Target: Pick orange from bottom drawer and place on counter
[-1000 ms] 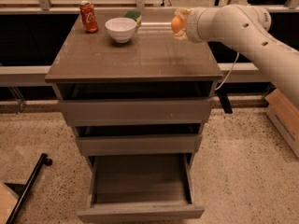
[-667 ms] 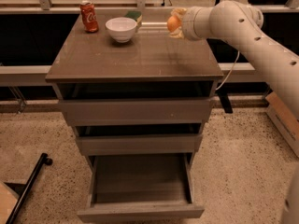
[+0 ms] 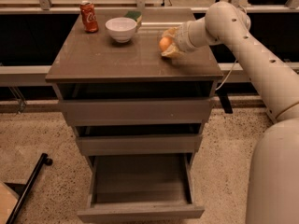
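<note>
The orange point(image 3: 164, 43) is held between the fingers of my gripper point(image 3: 167, 44), low over the right part of the counter point(image 3: 107, 59); I cannot tell whether it touches the surface. My white arm reaches in from the right. The bottom drawer point(image 3: 140, 213) stands pulled open, and its grey interior shows nothing inside.
A white bowl point(image 3: 121, 29) and a red soda can point(image 3: 88, 17) stand at the back left of the counter, with a green object point(image 3: 133, 16) behind the bowl. The two upper drawers stand slightly open. A black pole point(image 3: 28, 186) lies on the floor at the left.
My gripper has moved left and down with the orange, from above the counter's right back corner to low over its right part.
</note>
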`<state>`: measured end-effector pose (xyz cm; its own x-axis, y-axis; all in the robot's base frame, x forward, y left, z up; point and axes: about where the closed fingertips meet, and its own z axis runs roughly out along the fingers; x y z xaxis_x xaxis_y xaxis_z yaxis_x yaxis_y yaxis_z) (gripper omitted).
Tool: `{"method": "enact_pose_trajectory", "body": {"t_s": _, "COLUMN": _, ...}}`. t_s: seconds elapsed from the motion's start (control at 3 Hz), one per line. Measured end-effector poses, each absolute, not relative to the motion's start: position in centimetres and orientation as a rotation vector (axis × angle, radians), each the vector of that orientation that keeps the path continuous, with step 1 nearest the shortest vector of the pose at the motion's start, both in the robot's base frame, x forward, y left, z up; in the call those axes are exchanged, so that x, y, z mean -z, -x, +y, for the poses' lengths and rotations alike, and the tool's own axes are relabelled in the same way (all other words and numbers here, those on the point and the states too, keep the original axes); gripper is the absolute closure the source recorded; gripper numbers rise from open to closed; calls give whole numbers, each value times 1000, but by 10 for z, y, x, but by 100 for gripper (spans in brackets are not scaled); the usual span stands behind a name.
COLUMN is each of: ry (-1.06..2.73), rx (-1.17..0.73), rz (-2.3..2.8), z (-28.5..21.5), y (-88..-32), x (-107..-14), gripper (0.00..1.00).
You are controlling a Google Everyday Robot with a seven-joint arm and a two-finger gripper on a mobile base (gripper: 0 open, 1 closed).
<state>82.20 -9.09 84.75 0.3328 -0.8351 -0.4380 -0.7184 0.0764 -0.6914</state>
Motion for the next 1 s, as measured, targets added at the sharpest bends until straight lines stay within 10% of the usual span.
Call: {"method": "enact_pose_trajectory", "body": {"t_s": 1.0, "ry": 1702, "rx": 64, "rz": 1430, "z": -76, "y": -819, "x": -829, "gripper": 34}}
